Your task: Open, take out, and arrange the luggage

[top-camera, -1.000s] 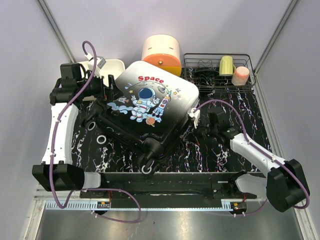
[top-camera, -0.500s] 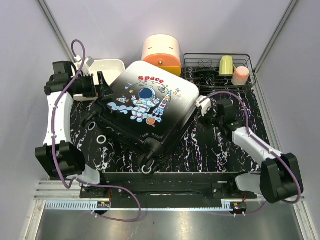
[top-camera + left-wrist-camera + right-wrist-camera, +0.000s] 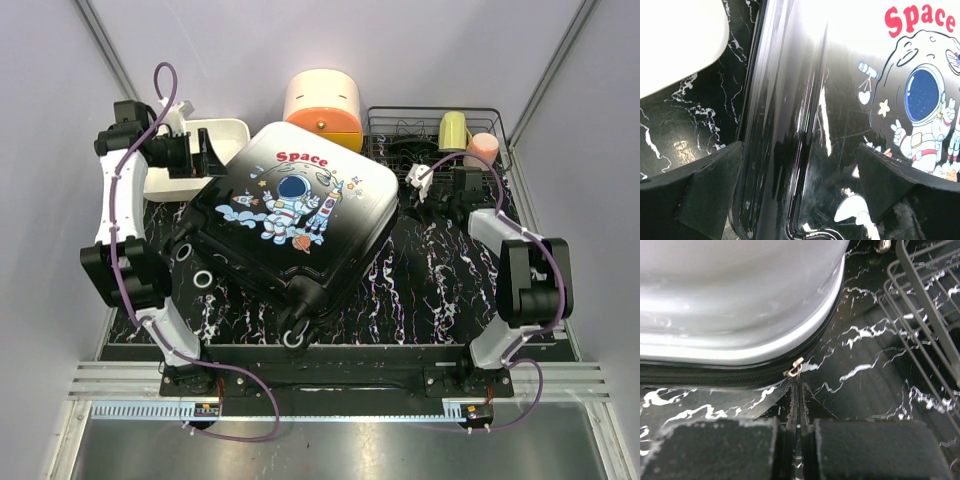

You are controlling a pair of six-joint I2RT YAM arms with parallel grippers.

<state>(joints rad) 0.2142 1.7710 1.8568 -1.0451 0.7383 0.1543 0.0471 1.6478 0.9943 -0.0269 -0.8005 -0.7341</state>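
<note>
Black marbled table mat (image 3: 430,280), purple walls round it. The luggage (image 3: 295,215) lies shut, astronaut face up, skewed across the middle of the mat, with its far corner near the cream-and-orange box (image 3: 322,105). It has not shifted over the last second.

Left arm: you have swung it away from you along the case's left side. The left gripper (image 3: 207,160) now stands spread wide, straddling the far-left edge of the shell, just beside the white tray (image 3: 228,133). No contact is visible.

Right arm: now folded back toward the wire rack (image 3: 420,165). The right gripper (image 3: 797,390) has travelled up the right flank to the far-right corner. Its pads (image 3: 855,450) are pressed together, apparently pinching the tail of the zip pull (image 3: 794,369) on the corner's zip line.

Judgement: the zip is being run round and the lid is not yet free. The left claw looks staged to brace.
</note>
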